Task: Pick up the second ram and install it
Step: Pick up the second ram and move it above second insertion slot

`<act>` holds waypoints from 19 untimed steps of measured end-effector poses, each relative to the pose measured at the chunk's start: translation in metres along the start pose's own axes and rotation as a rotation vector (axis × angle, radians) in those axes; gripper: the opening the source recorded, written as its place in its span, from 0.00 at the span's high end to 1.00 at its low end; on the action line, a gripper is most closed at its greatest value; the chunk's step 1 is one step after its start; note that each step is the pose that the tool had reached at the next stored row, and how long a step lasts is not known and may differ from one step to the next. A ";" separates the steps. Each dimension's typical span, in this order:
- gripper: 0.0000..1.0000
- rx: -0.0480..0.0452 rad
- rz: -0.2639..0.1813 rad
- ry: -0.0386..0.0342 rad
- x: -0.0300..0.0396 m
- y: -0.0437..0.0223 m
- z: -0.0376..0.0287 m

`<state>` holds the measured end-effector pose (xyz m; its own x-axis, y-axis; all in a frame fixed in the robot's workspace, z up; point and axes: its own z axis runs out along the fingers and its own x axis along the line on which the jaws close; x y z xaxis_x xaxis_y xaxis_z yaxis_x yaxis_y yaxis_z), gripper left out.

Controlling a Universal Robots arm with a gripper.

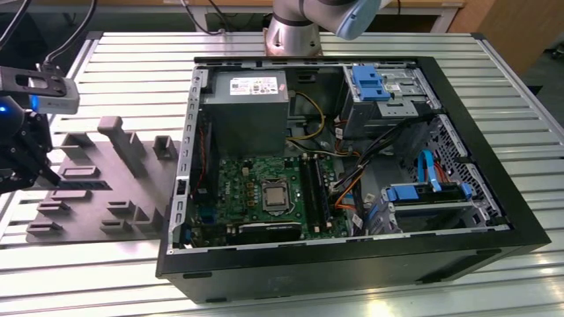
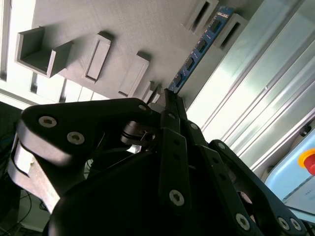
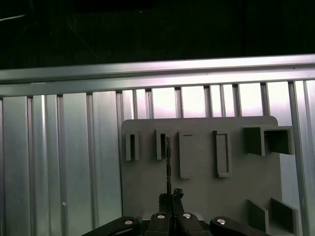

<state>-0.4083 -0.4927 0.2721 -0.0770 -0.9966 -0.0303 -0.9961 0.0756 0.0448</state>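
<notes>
The second ram [image 2: 197,51] is a thin stick with a row of black chips. It shows edge-on in the first wrist view [image 3: 168,162], standing over the grey fixture plate [image 3: 236,191] in line with one of its slots. My gripper [image 2: 169,96] is shut on the stick's near end, its black fingers pressed together [image 3: 170,199]. In the exterior view the gripper [image 1: 44,173] hangs over the plate [image 1: 97,198] at that view's left, well away from the open computer case [image 1: 352,264]. The motherboard's long memory slots [image 1: 313,188] lie beside the square silver chip [image 1: 276,195].
Grey posts [image 1: 119,142] and low brackets stand up from the plate. Inside the case are a grey power supply [image 1: 247,112], loose cables [image 1: 352,185] and blue drive brackets [image 1: 370,82]. The slatted metal table [image 1: 132,72] runs all around. A red button [image 2: 307,160] sits off the table.
</notes>
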 end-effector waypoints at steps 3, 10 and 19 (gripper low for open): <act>0.88 0.0000 0.000 0.0000 0.0000 0.0001 -0.0015; 0.88 0.0000 0.000 0.0000 -0.0002 0.0002 -0.0052; 0.88 0.0001 0.000 -0.0001 -0.0004 0.0004 -0.0098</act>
<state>-0.4083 -0.4926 0.2819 -0.0770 -0.9966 -0.0304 -0.9961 0.0756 0.0447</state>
